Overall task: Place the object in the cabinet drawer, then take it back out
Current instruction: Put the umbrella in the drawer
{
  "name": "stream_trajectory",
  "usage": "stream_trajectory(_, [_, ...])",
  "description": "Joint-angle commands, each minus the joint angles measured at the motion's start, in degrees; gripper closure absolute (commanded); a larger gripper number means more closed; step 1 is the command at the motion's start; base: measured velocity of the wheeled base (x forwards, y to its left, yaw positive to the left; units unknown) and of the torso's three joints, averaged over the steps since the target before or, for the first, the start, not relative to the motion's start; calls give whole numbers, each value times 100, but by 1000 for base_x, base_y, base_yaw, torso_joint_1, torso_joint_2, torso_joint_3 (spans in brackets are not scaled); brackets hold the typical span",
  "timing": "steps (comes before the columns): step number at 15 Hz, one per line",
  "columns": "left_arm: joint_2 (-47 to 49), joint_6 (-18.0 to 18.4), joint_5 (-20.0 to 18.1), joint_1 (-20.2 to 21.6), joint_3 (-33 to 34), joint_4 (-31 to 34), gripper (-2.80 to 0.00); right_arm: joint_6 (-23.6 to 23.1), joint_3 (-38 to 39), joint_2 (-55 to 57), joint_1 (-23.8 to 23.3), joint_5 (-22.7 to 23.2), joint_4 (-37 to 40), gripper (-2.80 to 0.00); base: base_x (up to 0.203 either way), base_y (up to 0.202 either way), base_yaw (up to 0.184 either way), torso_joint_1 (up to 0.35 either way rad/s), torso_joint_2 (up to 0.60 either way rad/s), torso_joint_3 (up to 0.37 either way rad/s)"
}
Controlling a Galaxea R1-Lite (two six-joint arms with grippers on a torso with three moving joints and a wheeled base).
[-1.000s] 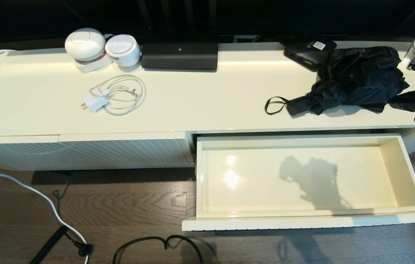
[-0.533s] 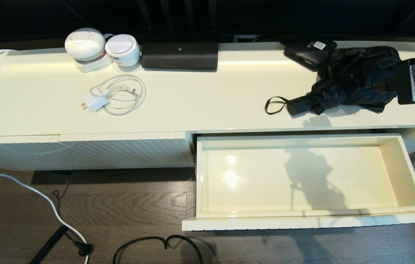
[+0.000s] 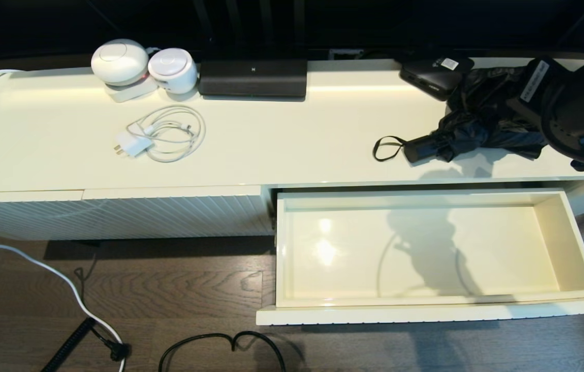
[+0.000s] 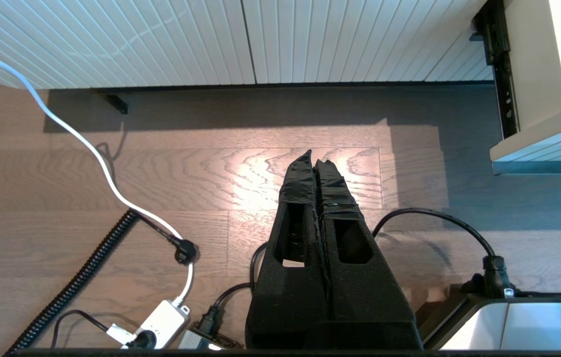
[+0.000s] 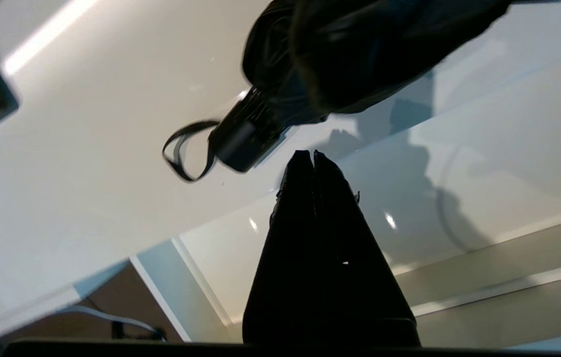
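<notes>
Black right arm [image 3: 575, 106] with white label, tapered black claw [image 5: 314, 154].

The umbrella [image 3: 483, 119] near the counter's [image 3: 281, 144] right end is black all over, fabric, handle and wrist loop alike, on a glossy cream top. The open drawer [image 3: 575, 248] is glossy cream inside, and the cabinet panel [image 3: 116, 217] beside it is cream with fine ribbing. At the counter's back edge stand two white domed devices [image 3: 142, 64] and a flat black box [image 3: 433, 75] with a white sticker; the floor [image 3: 168, 294] is dark wood grain.
</notes>
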Motion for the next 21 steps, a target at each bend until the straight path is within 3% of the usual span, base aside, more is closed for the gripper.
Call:
stream_trajectory(1, [-15, 3, 0, 1, -1, -2, 0, 878, 47, 287, 9, -365, 46, 0, 0, 0, 0, 0, 0, 0])
stream_trajectory(4, [-15, -4, 0, 1, -1, -2, 0, 1391, 56, 208, 175, -710, 309, 0, 0, 0, 0, 0, 0, 0])
stream_trajectory(5, [-15, -4, 0, 1, -1, -2, 0, 1485, 81, 143, 276, -823, 410, -280, 0, 0, 0, 0, 0, 0])
stream_trajectory(7, [-15, -4, 0, 1, -1, -2, 0, 1652, 120, 106, 397, -983, 458, -280, 0, 0, 0, 0, 0, 0])
stream_trajectory(13, [-15, -4, 0, 1, 5, -2, 0, 1692, 63, 351, 475, -893, 233, -280, 0, 0, 0, 0, 0, 0])
stream_trajectory(15, [-15, -4, 0, 1, -1, -2, 0, 1659, 96, 520, 375, -799, -249, -280, 0, 0, 0, 0, 0, 0])
stream_trajectory(21, [-15, -4, 0, 1, -1, -2, 0, 1696, -7, 1044, -347, -781, -546, -280, 0, 0, 0, 0, 0, 0])
